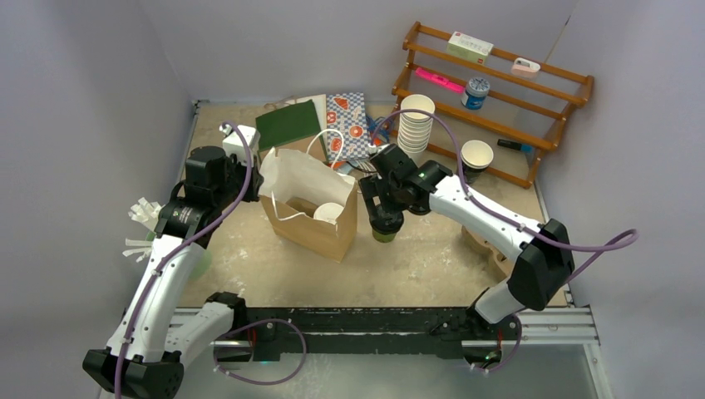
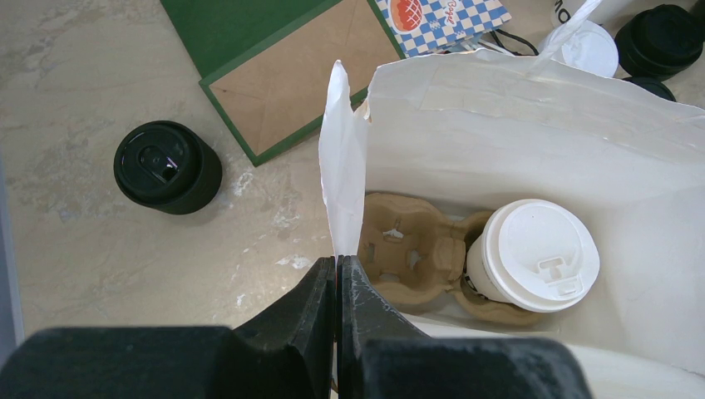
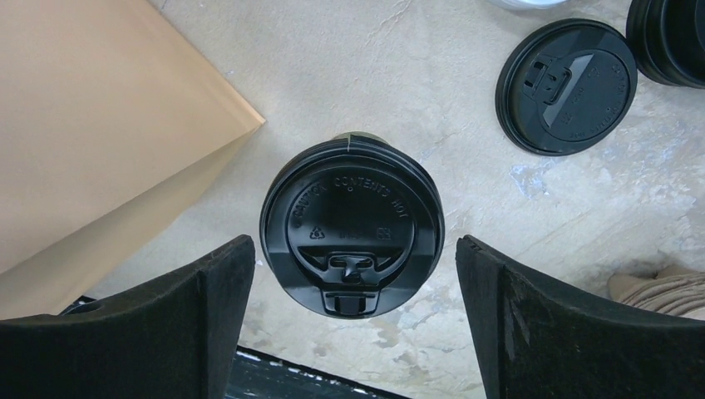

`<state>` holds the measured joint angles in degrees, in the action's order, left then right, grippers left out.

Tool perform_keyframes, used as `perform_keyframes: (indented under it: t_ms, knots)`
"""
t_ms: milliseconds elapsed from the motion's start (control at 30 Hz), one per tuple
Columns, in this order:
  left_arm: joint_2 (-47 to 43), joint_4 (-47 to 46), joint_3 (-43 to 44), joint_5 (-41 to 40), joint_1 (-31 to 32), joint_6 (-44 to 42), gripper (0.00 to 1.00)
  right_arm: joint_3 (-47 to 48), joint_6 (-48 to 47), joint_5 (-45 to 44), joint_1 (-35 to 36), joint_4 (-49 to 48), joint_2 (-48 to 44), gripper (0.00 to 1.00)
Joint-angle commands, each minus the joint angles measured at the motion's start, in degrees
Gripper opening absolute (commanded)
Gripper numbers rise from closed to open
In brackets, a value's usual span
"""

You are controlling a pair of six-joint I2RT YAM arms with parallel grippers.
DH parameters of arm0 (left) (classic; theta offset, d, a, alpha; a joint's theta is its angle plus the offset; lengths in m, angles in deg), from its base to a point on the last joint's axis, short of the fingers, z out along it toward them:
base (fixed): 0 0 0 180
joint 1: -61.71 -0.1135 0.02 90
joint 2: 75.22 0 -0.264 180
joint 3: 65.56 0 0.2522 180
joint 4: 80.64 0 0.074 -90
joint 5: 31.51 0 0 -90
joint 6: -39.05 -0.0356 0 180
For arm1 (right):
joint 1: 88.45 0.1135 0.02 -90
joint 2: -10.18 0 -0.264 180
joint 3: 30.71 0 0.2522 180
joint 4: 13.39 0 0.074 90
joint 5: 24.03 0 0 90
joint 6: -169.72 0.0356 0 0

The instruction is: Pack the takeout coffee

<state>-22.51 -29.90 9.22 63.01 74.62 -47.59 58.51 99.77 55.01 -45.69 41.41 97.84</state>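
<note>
Grey walls box in a beige desk (image 1: 416, 258), and from above a paper bag (image 1: 312, 229) stands open in the middle of it. A white-lid cup (image 1: 328, 213) already sits inside. The left tool (image 1: 253, 170) is at the bag's left rim. The right tool (image 1: 384, 223) hangs just right of the bag, over the black-lid cup (image 1: 384, 236), which stands on the desk just beside the bag's wall.

From the left wrist, the left tool is closed flat on the bag's white paper edge, pinching it and holding the mouth open. On the bag's floor lies a cardboard carrier (image 2: 407, 249) — the white-lid cup fills its right pocket, and the pocket next to it is empty.

From the right wrist, the right tool is spread wide with one finger on each side of the black-lid cup, neither touching it, so it holds nothing. How far down the cup's side the fingers reach I cannot tell. A loose black lid (image 3: 567, 87) lies apart on the desk.

The step in hand looks like the grasp of the second cup. Next, the right tool should close evenly on the cup's body — firm, not crushing. It should then lift the cup upright over the rim and set it in the empty pocket.
</note>
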Motion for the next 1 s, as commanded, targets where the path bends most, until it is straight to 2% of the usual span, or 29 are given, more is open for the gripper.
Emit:
perform_keyframes:
  t_ms: [0, 467, 733, 833, 967]
  knots:
    - [-0.6, 0.6, -0.7, 1.2, 0.1, -0.5, 0.06, 0.1, 0.7, 0.5, 0.5, 0.9, 0.4, 0.91]
    - [-0.4, 0.6, -0.6, 1.3, 0.1, -0.6, 0.05, -2.2, 1.9, -0.1, 0.7, 0.7, 2.5, 0.86]
    - [-0.4, 0.7, -0.5, 1.3, 0.1, -1.1, 0.06, -1.1, 2.0, -0.8, 0.8, 2.0, 2.4, 0.72]
    - [-0.3, 0.5, -0.6, 1.3, 0.1, -1.0, 0.06, -0.4, 1.9, -1.1, 0.8, 2.7, 2.3, 0.61]
    - [-0.2, 0.4, -0.6, 1.5, 0.1, -1.0, 0.05, 1.9, 2.0, -1.8, 0.9, 4.3, 2.0, 0.62]
